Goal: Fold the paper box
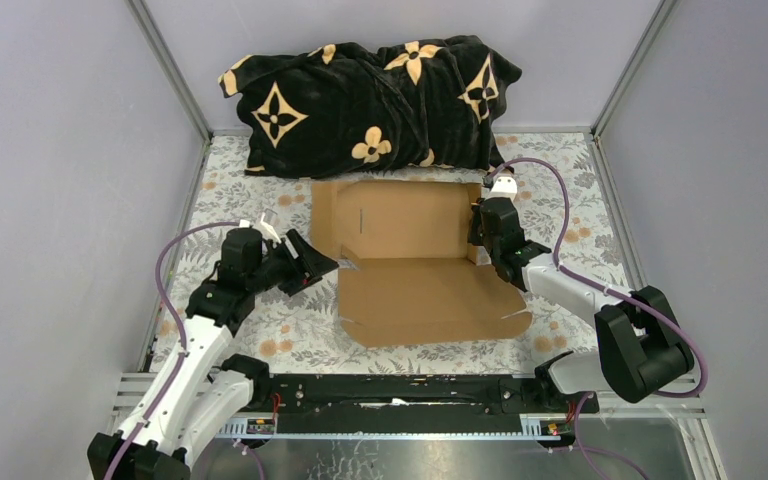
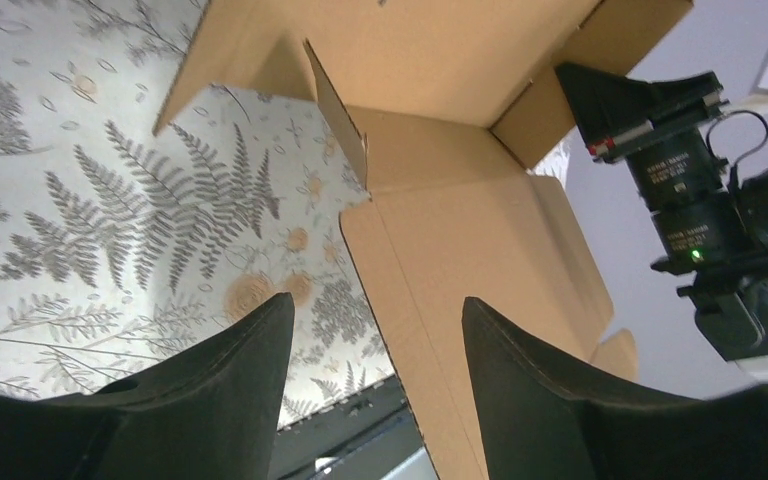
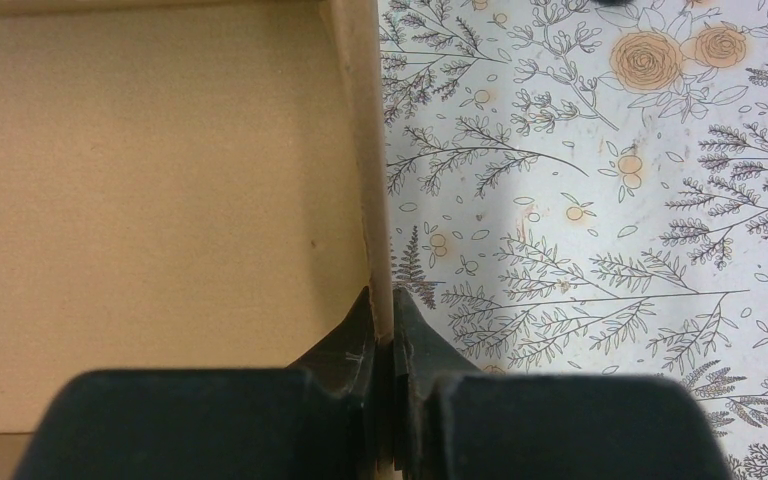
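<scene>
The right pincer [image 1: 480,228] was clamped on the upright right side wall [image 3: 360,150] of the paper box [image 1: 410,270], with one finger inside the wall and one outside. In its own wrist view the thin cardboard edge ran straight out from between the closed tips. To the left of that pincer lay the box's brown floor. To its right lay the flowered cloth covering the bench [image 1: 260,335].

The left pincer [image 1: 322,265] stood with its fingers apart and nothing between them. It was just beside the box's left edge, where a small tab [image 1: 348,262] stuck up; whether a tip touched the tab could not be told. Ahead of this pincer the front panel [image 2: 460,240] stuck out above the bench, and further on the back wall stood upright.

Beyond both pincers, right behind the box's back wall, lay a black cushion [image 1: 370,105] with tan flower shapes.

There were one box, one cushion, two arms [image 1: 195,350] and two purple cables [image 1: 167,250]. The cardboard was plain brown. White print on the right arm's black housing [image 2: 685,190] was too small to read.
</scene>
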Action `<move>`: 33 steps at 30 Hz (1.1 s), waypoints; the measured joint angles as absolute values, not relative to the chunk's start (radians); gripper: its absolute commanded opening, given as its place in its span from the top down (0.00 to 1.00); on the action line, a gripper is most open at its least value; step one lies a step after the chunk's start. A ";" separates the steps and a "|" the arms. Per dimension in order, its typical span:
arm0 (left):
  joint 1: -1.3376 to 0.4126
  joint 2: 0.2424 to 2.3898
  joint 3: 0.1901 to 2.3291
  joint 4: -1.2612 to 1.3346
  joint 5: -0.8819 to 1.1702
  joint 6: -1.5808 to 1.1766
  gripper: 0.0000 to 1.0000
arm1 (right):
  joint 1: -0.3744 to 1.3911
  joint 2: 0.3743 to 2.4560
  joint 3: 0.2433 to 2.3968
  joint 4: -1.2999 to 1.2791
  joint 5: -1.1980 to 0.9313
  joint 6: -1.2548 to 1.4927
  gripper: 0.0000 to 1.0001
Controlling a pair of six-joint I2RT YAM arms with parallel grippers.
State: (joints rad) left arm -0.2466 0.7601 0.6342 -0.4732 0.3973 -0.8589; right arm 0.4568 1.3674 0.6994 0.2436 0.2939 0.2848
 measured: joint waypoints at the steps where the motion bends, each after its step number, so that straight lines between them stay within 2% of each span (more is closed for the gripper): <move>1: -0.247 0.756 0.629 -0.473 0.414 -0.868 0.30 | 0.457 1.367 0.699 0.244 0.295 0.285 1.00; 11: -0.247 0.699 0.563 -0.464 0.508 -0.953 0.30 | 0.457 1.367 0.699 0.245 0.297 0.293 1.00; 24: -0.282 0.706 0.481 -0.389 0.513 -1.050 0.31 | 0.457 1.356 0.694 0.257 0.298 0.329 1.00; 26: -0.299 0.723 0.480 -0.364 0.506 -1.068 0.33 | 0.457 1.347 0.688 0.261 0.298 0.335 1.00; 30: -0.353 0.755 0.480 -0.317 0.464 -1.109 0.47 | 0.457 1.330 0.676 0.271 0.298 0.346 1.00; 33: -0.386 0.774 0.480 -0.281 0.429 -1.141 0.52 | 0.457 1.325 0.670 0.279 0.298 0.356 1.00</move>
State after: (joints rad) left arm -0.3859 0.7742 0.4801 -0.2813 0.4294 -1.1412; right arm 0.4568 1.3247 0.6697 0.2790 0.2981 0.3557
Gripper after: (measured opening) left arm 0.520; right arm 0.083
